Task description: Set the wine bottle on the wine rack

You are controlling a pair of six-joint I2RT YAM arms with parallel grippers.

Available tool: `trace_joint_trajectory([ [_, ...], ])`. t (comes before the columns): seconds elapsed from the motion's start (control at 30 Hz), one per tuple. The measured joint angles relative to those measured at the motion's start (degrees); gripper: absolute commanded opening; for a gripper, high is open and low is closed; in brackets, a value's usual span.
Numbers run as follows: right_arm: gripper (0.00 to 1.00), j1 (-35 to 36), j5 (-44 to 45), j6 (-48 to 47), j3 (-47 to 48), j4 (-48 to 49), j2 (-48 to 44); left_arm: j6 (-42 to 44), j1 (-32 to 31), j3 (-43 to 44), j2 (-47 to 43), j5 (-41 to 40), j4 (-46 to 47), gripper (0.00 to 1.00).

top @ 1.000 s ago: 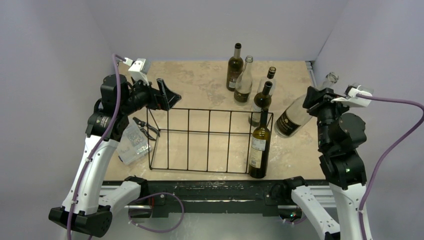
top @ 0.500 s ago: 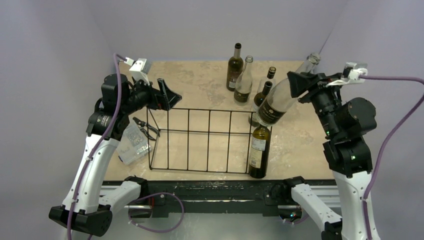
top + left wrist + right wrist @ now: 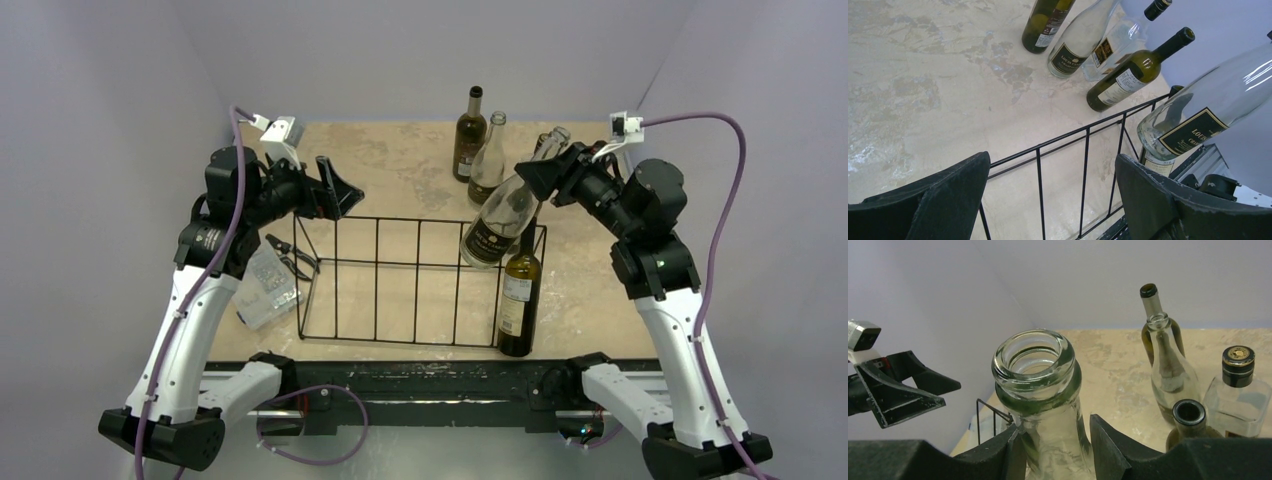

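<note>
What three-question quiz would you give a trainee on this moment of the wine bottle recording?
1. True or false: the left fingers are shut on a bottle.
2. Multiple choice: the right fingers grip the clear bottle by A) its neck, B) its label, C) its base.
3. Short answer: is the clear bottle upright or tilted?
Key: 1 false, they stand open and empty; 2 A; 3 tilted.
</note>
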Motion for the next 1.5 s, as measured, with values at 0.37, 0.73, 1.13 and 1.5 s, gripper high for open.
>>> trace_joint_trajectory([
  [0.37,0.0,0.0,-5.44,0.85,-5.35,0.9,-0.39,-0.04,0.0,0.0,0.72,-0.17,0.07,0.95],
  [0.73,0.0,0.0,-6.93,0.63,-10.75,-1.27,-0.76,-0.9,0.0,0.0,1.99,0.39,0.04,0.95],
  [1.13,0.0,2.01,-4.96,-0.55,-13.14,-6.32,0.15,-0.92,0.0,0.0,2.23,0.33,0.04,0.94],
  [1.5,0.0,10.25,1.49,-2.56,-13.14,-8.5,4.09,-1.14,-0.33,0.0,2.69,0.35,0.04,0.94],
])
